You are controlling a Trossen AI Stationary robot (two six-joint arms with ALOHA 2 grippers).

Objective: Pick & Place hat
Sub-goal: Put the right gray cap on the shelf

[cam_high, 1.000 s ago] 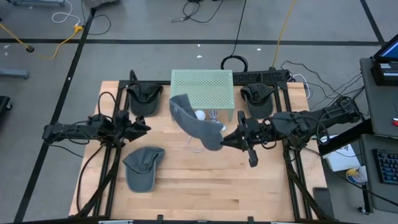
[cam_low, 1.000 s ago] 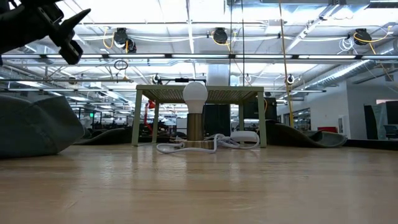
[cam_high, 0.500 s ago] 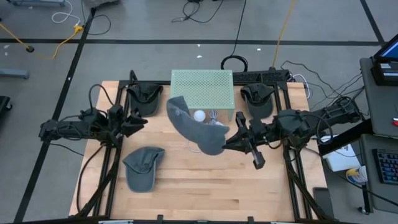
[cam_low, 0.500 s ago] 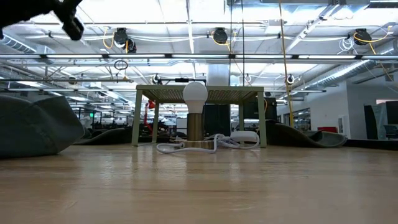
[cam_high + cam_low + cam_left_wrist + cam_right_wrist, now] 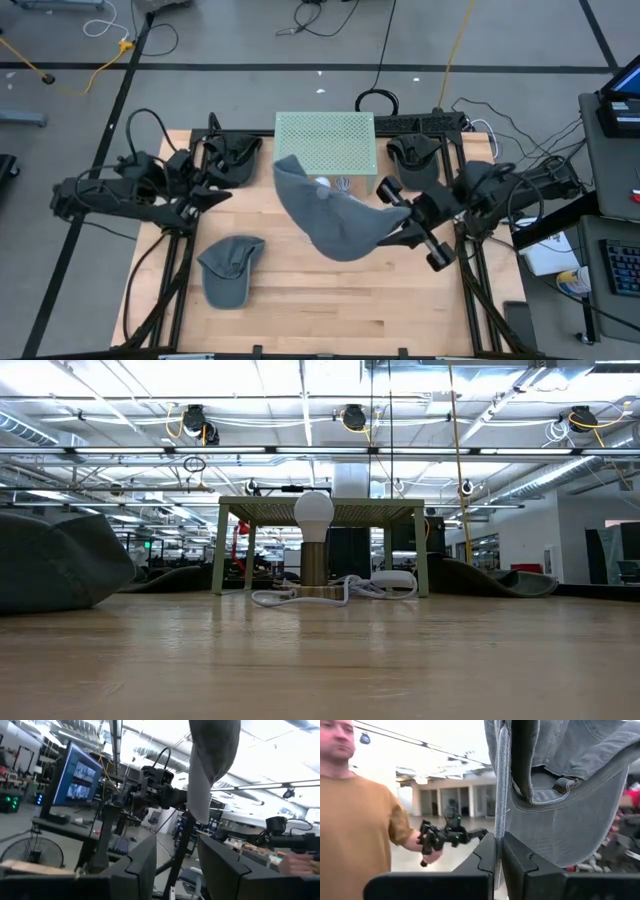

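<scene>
A grey cap (image 5: pixel 335 215) hangs in the air over the middle of the table, in front of the green perforated stand (image 5: pixel 325 145). My right gripper (image 5: pixel 390 224) is shut on its right edge; the right wrist view shows the cap's hollow inside (image 5: pixel 565 805). My left gripper (image 5: pixel 220 192) is open and holds nothing, at the table's left far side; in the left wrist view (image 5: pixel 177 857) it faces the hanging cap (image 5: pixel 212 755). A second grey cap (image 5: pixel 230 270) lies flat on the table's near left. My right gripper pinches a stitched edge of the cap (image 5: pixel 500 815) between its two fingers (image 5: pixel 487 852), shown edge-on in the right wrist view. The fingers come roughly level from the table's right. The cap is lifted clear of the table and spreads out from the fingers toward the table's left.
A lamp with a white bulb (image 5: pixel 313 515) and its white cord (image 5: pixel 300 598) stand just in front of the green stand (image 5: pixel 320 510). Two dark caps lie at the far edge. A person in a brown shirt (image 5: pixel 355 820) stands beyond the table with a hand-held gripper.
My right gripper has drawn back toward the table's right edge with the cap, which has swung round and spread wider over the middle. My left gripper has pulled back toward the table's left far corner and risen out of the low view.
</scene>
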